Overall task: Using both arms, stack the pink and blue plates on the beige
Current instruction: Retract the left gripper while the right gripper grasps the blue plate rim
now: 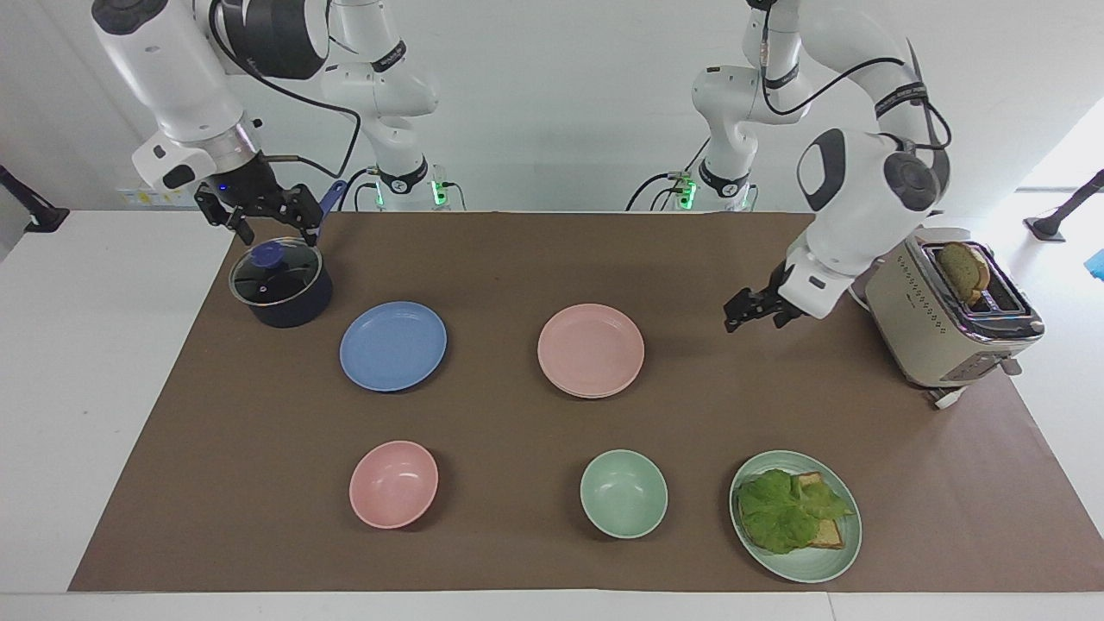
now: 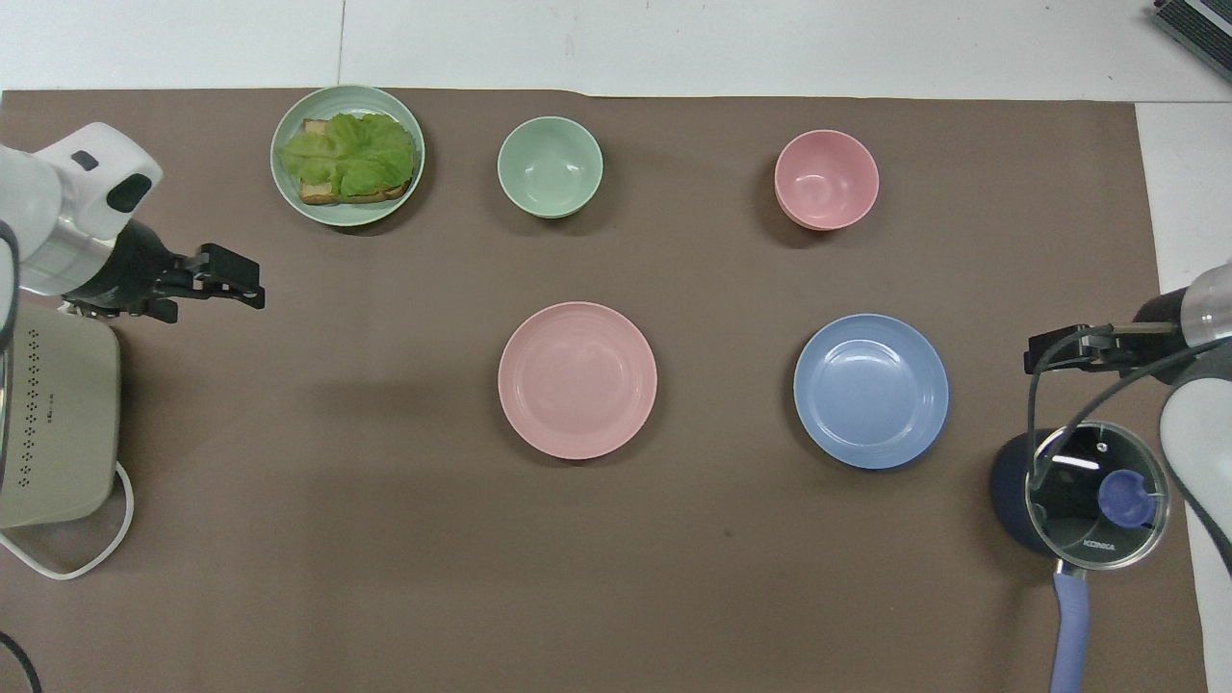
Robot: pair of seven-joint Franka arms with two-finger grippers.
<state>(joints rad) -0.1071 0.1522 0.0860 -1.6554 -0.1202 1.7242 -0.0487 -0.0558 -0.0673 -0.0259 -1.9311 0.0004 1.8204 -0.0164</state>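
Facing view | left tool (image 1: 749, 312) wide, empty | right tool (image 1: 269, 222) wide, empty

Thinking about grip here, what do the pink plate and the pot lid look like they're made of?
Pink plate: probably matte plastic or a composite, judging by its dull, even surface with no glare.
Pot lid: looks like clear glass in a metal rim, showing reflections, with a blue knob.

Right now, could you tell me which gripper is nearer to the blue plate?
Right. The right gripper hangs over the pot, which stands beside the blue plate. The left gripper is up by the toaster, with the pink plate in between.
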